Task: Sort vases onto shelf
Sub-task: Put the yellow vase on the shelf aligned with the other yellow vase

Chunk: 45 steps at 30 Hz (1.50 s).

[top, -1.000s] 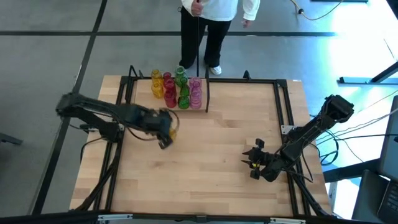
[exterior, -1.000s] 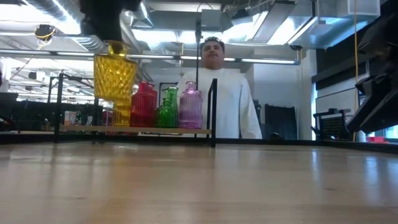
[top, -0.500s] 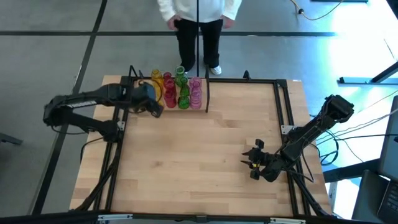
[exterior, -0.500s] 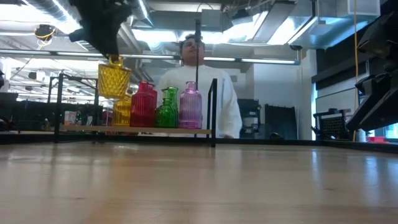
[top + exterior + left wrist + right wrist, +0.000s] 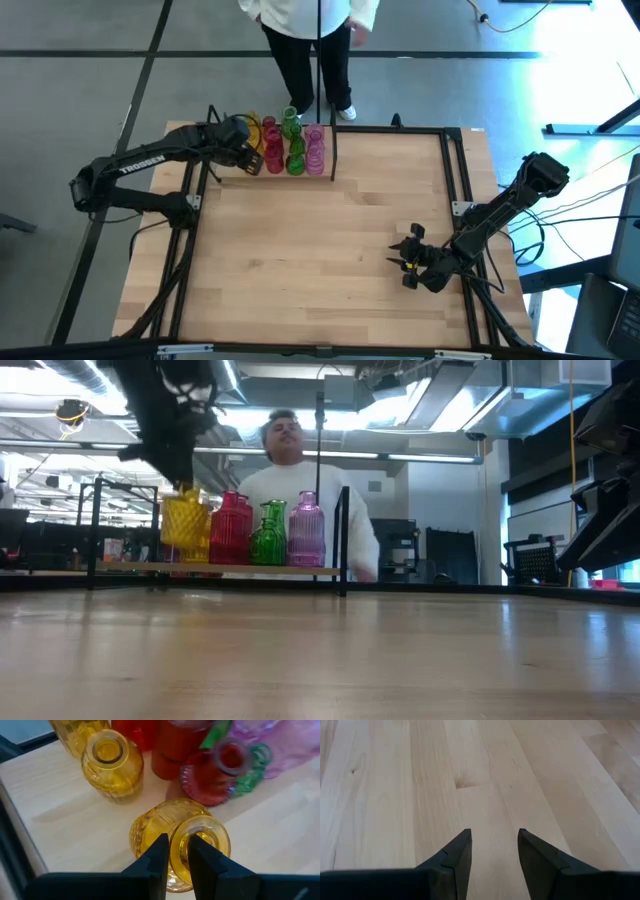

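Observation:
My left gripper (image 5: 179, 852) is shut on a yellow vase (image 5: 150, 827) at the left end of the shelf (image 5: 220, 568), a light board with a black upright divider (image 5: 344, 540). In the low view the held vase (image 5: 185, 522) hangs at the height of the row. I cannot tell whether its base touches the board. Yellow (image 5: 112, 767), red (image 5: 231, 528), green (image 5: 268, 535) and pink (image 5: 306, 530) vases stand upright on the shelf. My right gripper (image 5: 408, 260) waits open over bare table at the near right. My left gripper pinches the yellow vase's mouth rim (image 5: 176, 845) between its two fingers, one finger (image 5: 202, 855) inside the mouth and one (image 5: 159, 855) outside. The fingers slant down from the table's left and near side. The vase hangs upright below them.
A person in a white top (image 5: 300, 490) stands just behind the table's far edge, close to the shelf. Black frame rods (image 5: 455, 180) run along the table's edges. Wide bare wood (image 5: 320, 260) lies between the shelf and my right gripper.
My left gripper has carried the yellow vase from over the table's middle left toward the far edge, to the shelf's left end, rolling its wrist on the way. The vase has stayed at the height of the row. The person behind has stepped leftward.

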Available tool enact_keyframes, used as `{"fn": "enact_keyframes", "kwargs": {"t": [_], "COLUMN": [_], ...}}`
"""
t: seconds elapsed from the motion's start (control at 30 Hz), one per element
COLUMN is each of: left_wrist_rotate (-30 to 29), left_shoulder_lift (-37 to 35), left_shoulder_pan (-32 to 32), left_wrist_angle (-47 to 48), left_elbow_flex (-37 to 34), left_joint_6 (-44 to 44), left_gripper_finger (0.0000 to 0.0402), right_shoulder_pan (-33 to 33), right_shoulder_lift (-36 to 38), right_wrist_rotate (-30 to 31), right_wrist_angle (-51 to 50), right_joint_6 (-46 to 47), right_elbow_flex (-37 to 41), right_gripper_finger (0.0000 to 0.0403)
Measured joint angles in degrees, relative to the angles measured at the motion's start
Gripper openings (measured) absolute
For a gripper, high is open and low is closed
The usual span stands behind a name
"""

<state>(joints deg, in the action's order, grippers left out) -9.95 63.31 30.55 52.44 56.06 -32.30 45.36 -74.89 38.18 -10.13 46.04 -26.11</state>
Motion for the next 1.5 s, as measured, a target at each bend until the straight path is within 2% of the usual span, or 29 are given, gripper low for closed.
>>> {"fn": "enact_keyframes", "kwargs": {"t": [0.2,0.47,0.57,1.3,1.5], "left_wrist_rotate": [2.1,2.0,0.1,-1.0,-2.1], "left_shoulder_lift": [0.0,0.0,0.0,0.1,0.1], "left_shoulder_pan": [3.3,4.4,4.5,4.4,4.4], "left_wrist_angle": [-7.7,-8.3,-8.2,-8.3,-8.4], "left_elbow_flex": [-4.9,-5.2,-5.2,-5.2,-5.2], "left_joint_6": [1.4,3.0,3.0,2.9,3.0], "left_gripper_finger": [0.0050,0.0051,0.0053,0.0121,0.0126], "right_shoulder_pan": [0.0,0.0,0.0,0.0,0.0], "right_shoulder_lift": [0.0,0.0,0.0,0.0,0.0], "right_wrist_rotate": [0.0,1.3,1.3,1.3,1.3], "right_wrist_angle": [0.0,0.0,0.0,0.2,0.2], "right_joint_6": [0.0,-0.1,-0.1,-0.1,-0.1], "right_elbow_flex": [0.0,0.0,0.0,0.0,0.0], "right_gripper_finger": [0.0143,0.0143,0.0143,0.0143,0.0143]}}
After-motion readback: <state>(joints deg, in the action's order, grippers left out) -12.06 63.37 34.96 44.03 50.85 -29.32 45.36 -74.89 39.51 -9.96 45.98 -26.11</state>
